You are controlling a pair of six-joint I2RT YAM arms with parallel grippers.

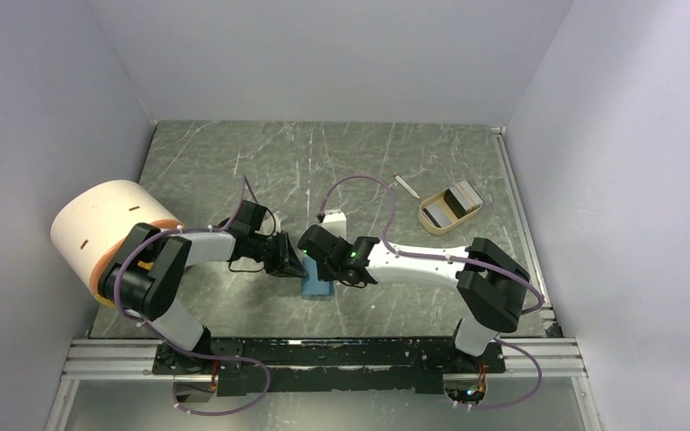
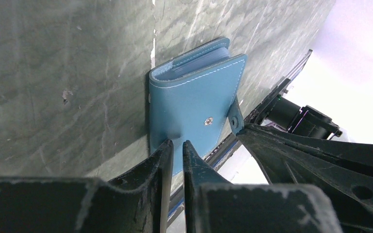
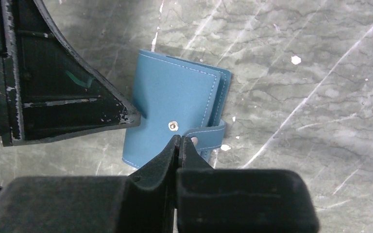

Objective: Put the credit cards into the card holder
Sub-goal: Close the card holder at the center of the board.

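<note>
Top external view first: both arms reach in over the dark marbled table (image 1: 234, 171) and meet near its front edge, right at the card holder (image 1: 317, 287). Over at the far right, well away from the action, the credit cards (image 1: 456, 201) stand on edge in a small tan tray (image 1: 431, 221), pale ones with a dark one among them, and a thin white stick (image 1: 406, 187) lies just beside that tray. A big white cylinder (image 1: 108, 224) sits on the left.

Left wrist view now: the left gripper (image 2: 176, 153) has its jaws drawn narrow, and the blue face of the holder's cover shows between the fingers, but it is not clamped there. The holder is folded closed, with the metal snap stud bare.

Right wrist view: the right gripper (image 3: 178, 145) has its jaws pressed together, tips touching the snap tab (image 3: 209, 137), which curls loose off the stud. Whether the tab is pinched, I cannot tell.
</note>
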